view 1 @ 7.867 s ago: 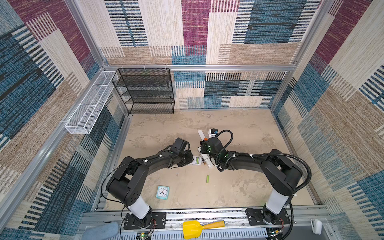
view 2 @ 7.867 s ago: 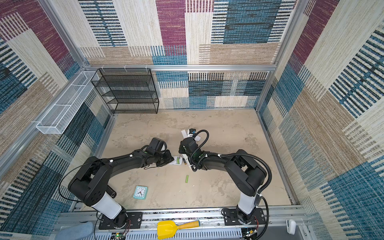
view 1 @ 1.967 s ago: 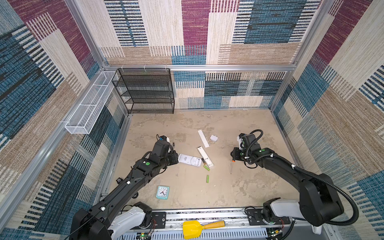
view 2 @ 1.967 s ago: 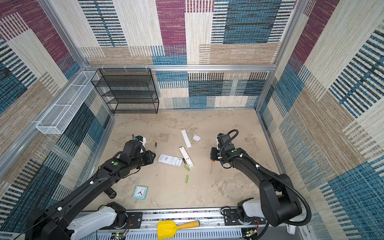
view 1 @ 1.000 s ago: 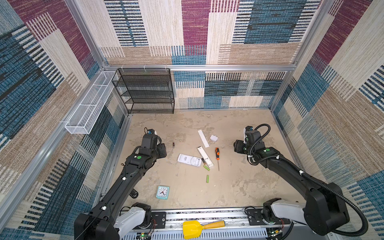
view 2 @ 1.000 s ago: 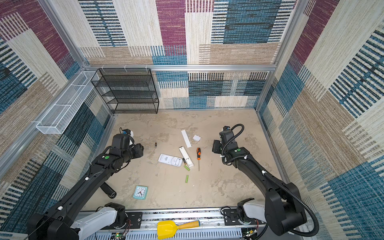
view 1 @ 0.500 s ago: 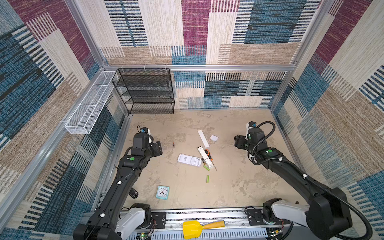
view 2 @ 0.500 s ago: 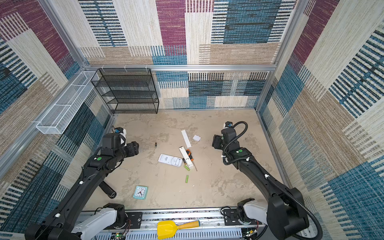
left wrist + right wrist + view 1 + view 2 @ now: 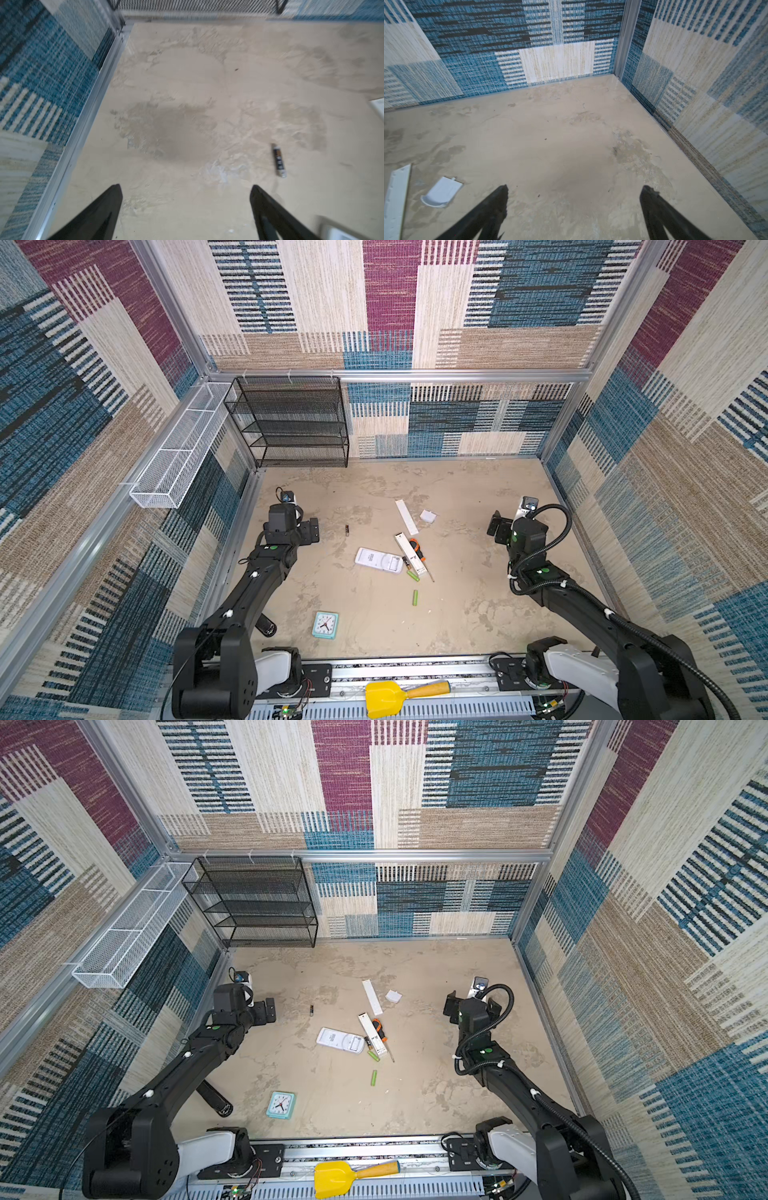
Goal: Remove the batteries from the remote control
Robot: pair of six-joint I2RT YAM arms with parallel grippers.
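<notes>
Black jointed arms (image 9: 257, 585) with white bases (image 9: 272, 668) and green dots (image 9: 273, 548).

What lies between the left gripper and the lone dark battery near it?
Nothing. Only bare table separates the open left gripper from the dark battery. It shows in both top views, and the left wrist view agrees.

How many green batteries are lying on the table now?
2. The first green battery lies by the near end of the slim white remote. The second green battery lies alone, nearer the front rail. Others may be hidden under the remote.
</notes>
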